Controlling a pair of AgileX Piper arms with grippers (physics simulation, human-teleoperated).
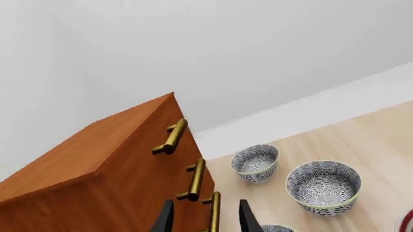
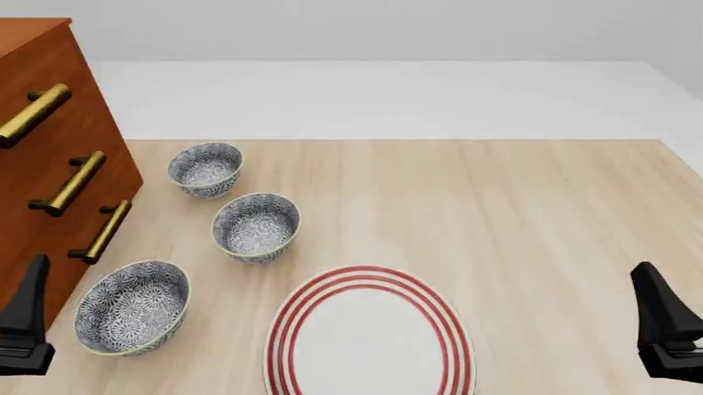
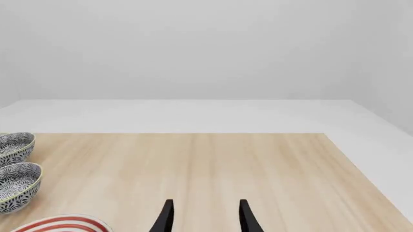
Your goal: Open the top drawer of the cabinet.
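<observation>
Top drawer (image 2: pixel 28 82): uppermost in the cabinet (image 2: pixel 49 164), at the counter's (image 2: pixel 528 214) far left. Brass handle (image 2: pixel 33 115) is set up and ahead of the left pincer (image 2: pixel 25 329), long axis slanted. Left pincer (image 1: pixel 205 217) nearer, parted, empty; right pincer (image 3: pixel 205 217) parted, well apart.

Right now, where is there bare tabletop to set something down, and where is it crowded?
Free: the table right of the red-striped plate, out to the right gripper. Crowded: the left side, where three patterned bowls line up beside the cabinet.
</observation>
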